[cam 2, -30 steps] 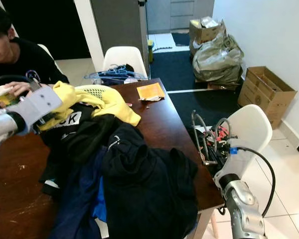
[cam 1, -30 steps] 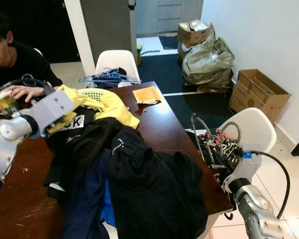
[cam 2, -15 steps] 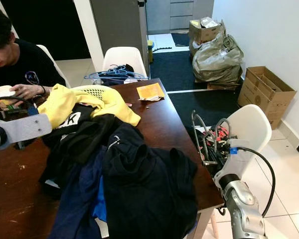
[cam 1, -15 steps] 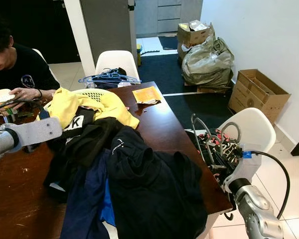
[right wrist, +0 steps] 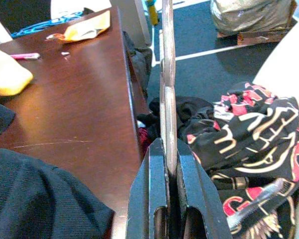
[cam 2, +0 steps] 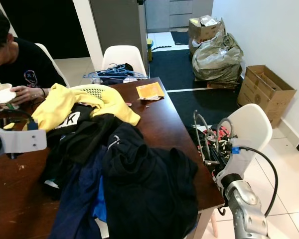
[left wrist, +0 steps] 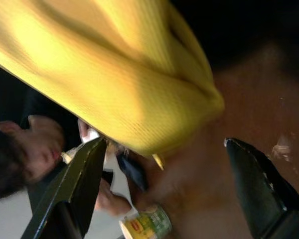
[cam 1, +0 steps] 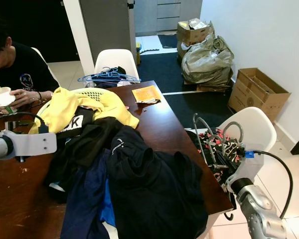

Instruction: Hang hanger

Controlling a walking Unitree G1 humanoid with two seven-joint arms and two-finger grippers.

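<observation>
1. Person (cam 1: 12,64): seated at the far left end of the bench (cam 1: 159,129), black top, hands on a white cup near a small printed can (left wrist: 148,225).
2. My left gripper (left wrist: 162,184): held low over the left edge of the bench, just short of the clothes. Its fingers (left wrist: 82,174) stand wide apart with nothing between them; a yellow fold hangs just ahead of them.
3. Yellow garment (cam 1: 70,104): draped over a pale laundry basket (cam 1: 94,93) at the back of the bench.
4. Dark clothes pile (cam 1: 134,184): black and navy pieces heaped across the middle of the bench, reaching its near edge.
5. Blue hangers (cam 1: 109,77): stacked on the seat of the white chair (cam 1: 116,59) beyond the far end of the bench.
6. Orange packet (cam 1: 146,94): flat on the bench's far right corner.
7. Metal hanger (right wrist: 167,74): the task's thing, gripped in my right gripper (right wrist: 170,164) off the right side of the bench. The fingers (right wrist: 152,199) are pressed narrow on its flat bar, which runs straight up from them.
8. Printed garment (right wrist: 249,129): black, red and white, bundled on the white chair (cam 1: 254,127) to the right, below the hanger.
9. Cardboard box (cam 1: 259,92) and stuffed bags (cam 1: 207,59): on the floor by the right wall.
</observation>
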